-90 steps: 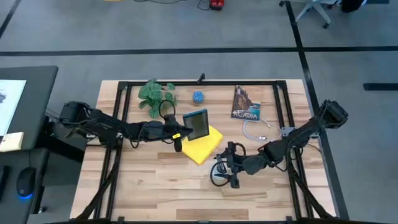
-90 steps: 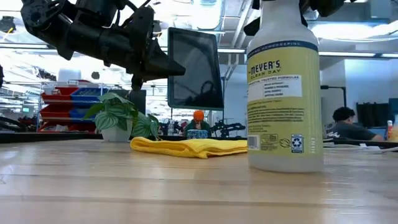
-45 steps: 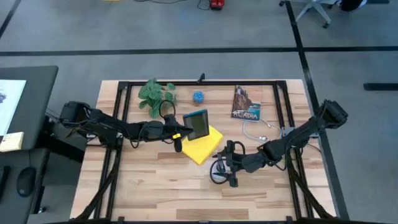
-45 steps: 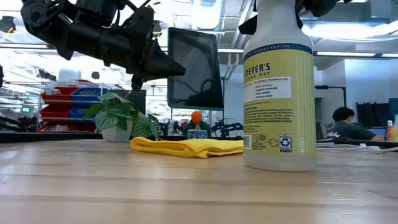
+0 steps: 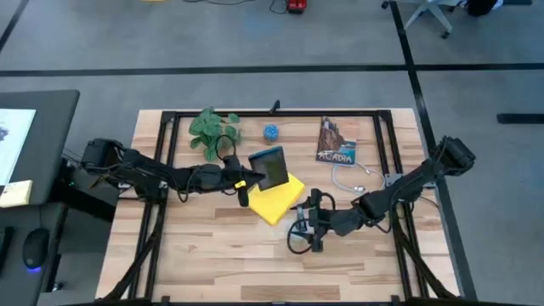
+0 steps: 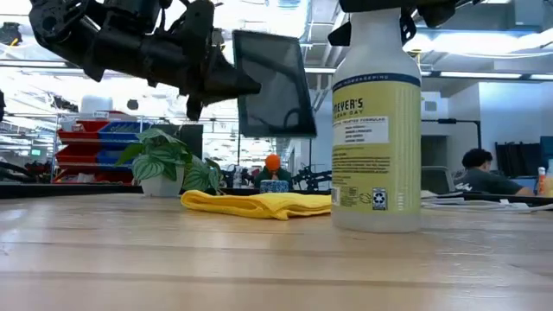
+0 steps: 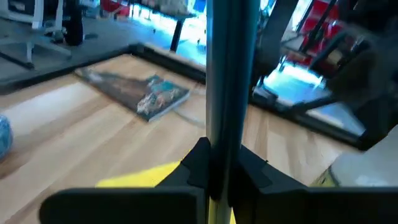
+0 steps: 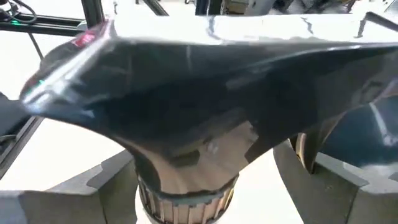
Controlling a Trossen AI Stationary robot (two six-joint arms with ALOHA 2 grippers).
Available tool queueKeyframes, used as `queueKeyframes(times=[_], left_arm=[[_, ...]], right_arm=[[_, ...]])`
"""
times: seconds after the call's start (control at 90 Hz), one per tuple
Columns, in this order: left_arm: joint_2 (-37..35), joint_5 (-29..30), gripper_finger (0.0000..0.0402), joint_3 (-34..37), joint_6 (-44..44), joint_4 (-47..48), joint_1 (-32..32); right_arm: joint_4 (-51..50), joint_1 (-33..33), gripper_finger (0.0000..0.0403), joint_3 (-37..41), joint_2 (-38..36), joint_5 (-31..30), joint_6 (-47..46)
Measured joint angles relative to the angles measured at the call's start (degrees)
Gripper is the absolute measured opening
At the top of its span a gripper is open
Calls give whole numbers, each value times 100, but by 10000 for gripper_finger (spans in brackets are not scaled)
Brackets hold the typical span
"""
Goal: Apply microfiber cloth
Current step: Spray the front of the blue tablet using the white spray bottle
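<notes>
The yellow microfiber cloth (image 5: 276, 200) lies flat and a little rumpled on the wooden table near its middle, also seen low in the low view (image 6: 259, 204). Just above it my left gripper (image 5: 253, 176) is shut on the dark tablet (image 6: 272, 82), which hangs in the air. To the right of the cloth the clear spray bottle (image 6: 376, 138) stands upright with its base on the table. My right gripper (image 5: 308, 223) is shut on the bottle's top. My left gripper pinches the tablet's edge (image 7: 222, 134) between its two fingers (image 7: 189, 165), one on each face. It reaches in about level from the table's left. The tablet stands on edge, tilted, lifted clear above the cloth. My right gripper has the bottle's neck (image 8: 186, 193) between its two fingers (image 8: 329, 186), just under the dark spray head (image 8: 205, 93). It reaches in from the table's right, slanting down. The bottle is upright, its base on the table.
A potted plant (image 5: 212, 127), a blue ball (image 5: 270, 132), a book (image 5: 336, 143) and a white cable (image 5: 348, 178) lie along the far half of the table. Black frame rails (image 5: 272, 113) run around the table top. Bare wood lies toward the near edge.
My right gripper has moved the upright spray bottle toward the table's left, closer to the cloth. My left gripper has tipped the tablet, so that it now leans instead of standing straight, and it sits a little higher.
</notes>
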State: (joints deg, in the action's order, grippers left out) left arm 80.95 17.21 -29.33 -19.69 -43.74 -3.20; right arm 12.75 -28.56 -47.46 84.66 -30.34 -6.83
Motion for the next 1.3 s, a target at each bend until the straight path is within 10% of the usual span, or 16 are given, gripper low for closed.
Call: queueKeyframes(times=[0.389,1.3], left_arm=[[648,-124,11,-1717,1026,2002,-113],[791,-277,11,-1778,596,1848,-105]], right_arm=[[114,0,318,-2,0,-312,282],[361,-1,318,-7,0,-262,-80]])
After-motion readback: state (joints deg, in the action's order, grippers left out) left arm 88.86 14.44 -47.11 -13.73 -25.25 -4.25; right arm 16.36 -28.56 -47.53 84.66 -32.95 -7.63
